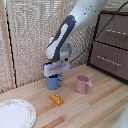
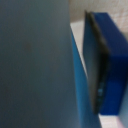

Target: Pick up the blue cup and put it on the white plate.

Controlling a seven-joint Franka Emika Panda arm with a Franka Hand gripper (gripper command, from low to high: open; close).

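Note:
The blue cup [image 1: 53, 83] stands on the wooden table near the back screen, its handle toward the exterior view's right. My gripper [image 1: 55, 74] has come down over the cup's rim, and the cup's top is hidden by it. In the wrist view a blue finger [image 2: 114, 60] with a dark pad is closing toward a blue strip of the cup wall [image 2: 80, 90]. A blurred grey-blue surface fills the other side. The jaws are still closing on the wall. The white plate [image 1: 15, 114] lies at the front on the exterior view's left, well away from the cup.
A pink cup [image 1: 82, 84] with a handle stands just to the exterior view's right of the blue cup. A small orange block [image 1: 56, 99] lies in front of them. A dark drawer cabinet [image 1: 112, 47] stands at the right and a woven screen behind.

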